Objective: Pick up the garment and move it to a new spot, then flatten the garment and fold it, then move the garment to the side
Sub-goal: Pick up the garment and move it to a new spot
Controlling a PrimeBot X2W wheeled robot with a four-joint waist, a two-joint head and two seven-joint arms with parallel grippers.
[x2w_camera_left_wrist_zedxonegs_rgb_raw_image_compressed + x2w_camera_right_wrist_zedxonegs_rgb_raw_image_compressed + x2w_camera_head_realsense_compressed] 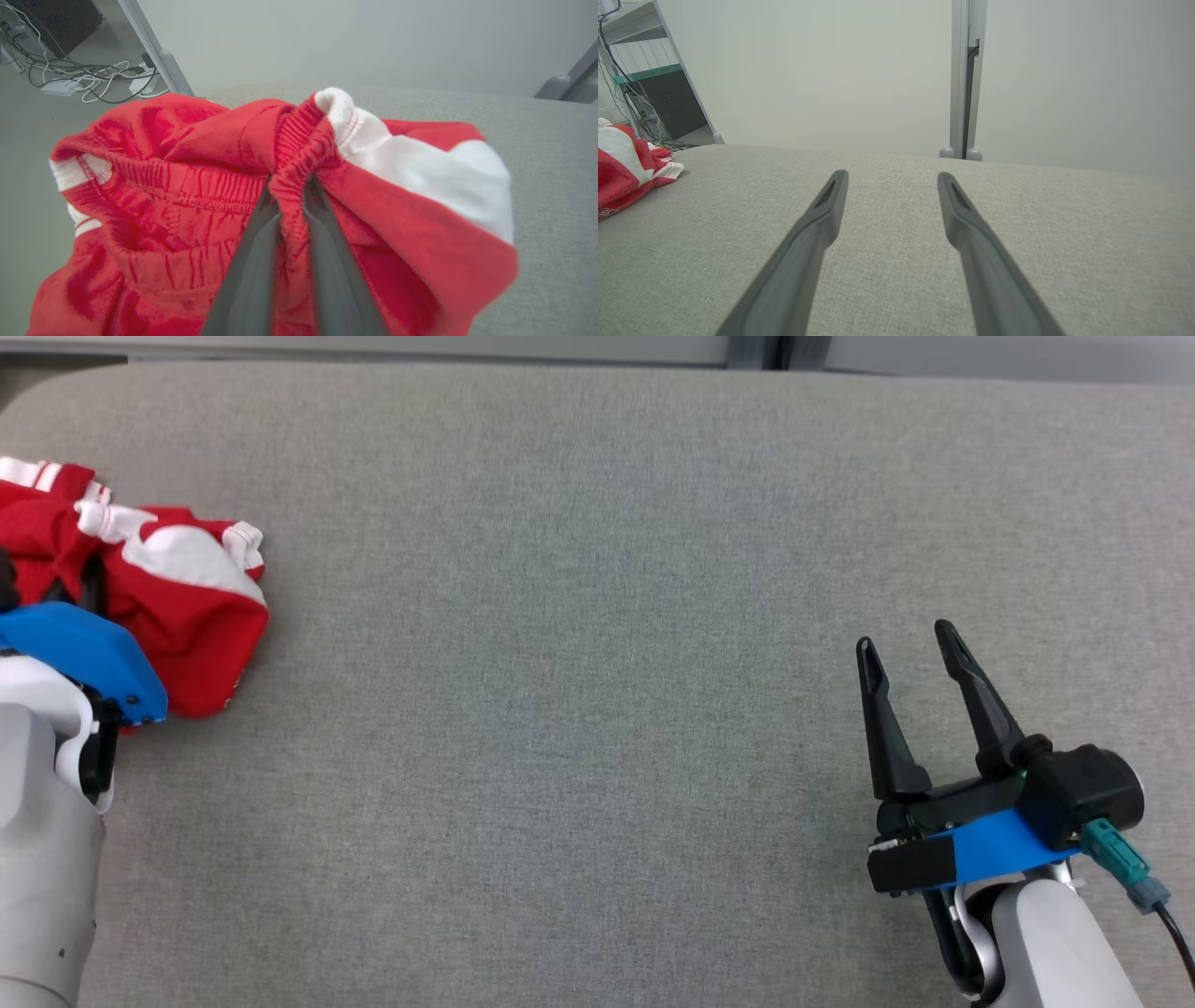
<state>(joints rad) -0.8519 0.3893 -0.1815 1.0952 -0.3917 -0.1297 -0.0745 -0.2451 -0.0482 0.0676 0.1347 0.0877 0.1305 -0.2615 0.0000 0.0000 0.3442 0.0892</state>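
The garment [177, 607] is a crumpled red piece with white bands, bunched at the far left of the grey table [597, 616]. In the left wrist view my left gripper [289, 184] is shut on a fold of the garment [187, 196] at its ribbed red waistband, the cloth pinched between both fingers [252, 252]. In the head view the blue wrist housing hides most of my left gripper, which sits over the garment's near side. My right gripper [904, 639] rests open at the lower right, nothing between its fingers; its own view has the garment [621, 177] far to the left.
A grey padded surface [896, 224] stretches between the two arms. Beyond the table's far edge stand a pale wall and a grey post [966, 79]. Cables and a white power strip [60, 86] lie on the floor past the left end.
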